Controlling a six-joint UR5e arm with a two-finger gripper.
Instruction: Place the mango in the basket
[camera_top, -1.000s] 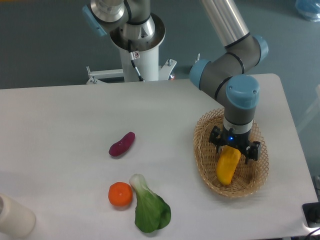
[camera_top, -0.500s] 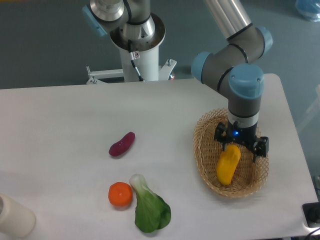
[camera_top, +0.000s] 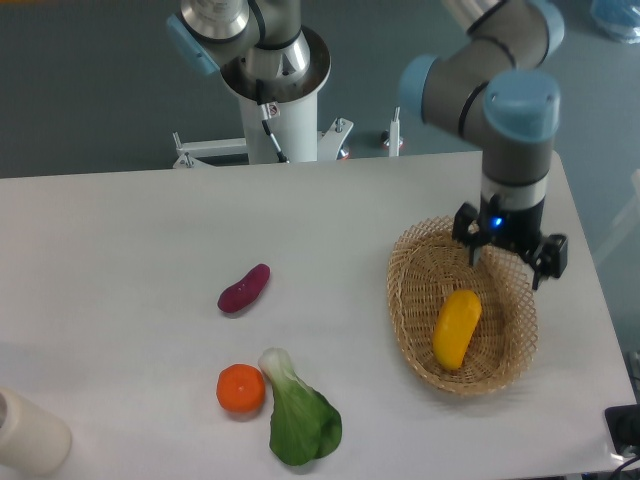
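1. The mango (camera_top: 457, 328) lies inside the basket (camera_top: 410, 310), tilted lengthwise on the woven floor, nearer the front, about midway between left and right; you see all of its upper face, while its underside is hidden against the weave.
2. The gripper (camera_top: 508, 263) hangs above the basket's far right rim, clear of the mango. Its fingers are spread apart and hold nothing. The fingertips are dark against the wicker and hard to make out exactly.
3. The arm's wrist covers a short stretch of the basket's far rim; you cannot see the weave behind it.
4. The basket sits near the right edge of the table (camera_top: 330, 220), with a narrow strip of white top between its rim and that edge, and a wider strip toward the front edge.
5. To the left of the basket you have open table up to a purple sweet potato (camera_top: 244, 288), well apart from it.
6. Near the front lie an orange (camera_top: 240, 388) and, touching or just beside it, a bok choy (camera_top: 296, 412).
7. A cream cylinder (camera_top: 25, 432) at the front left corner is cut off by the picture's edge; what it is cannot be told.
8. The upper arm links leave the picture at the top.
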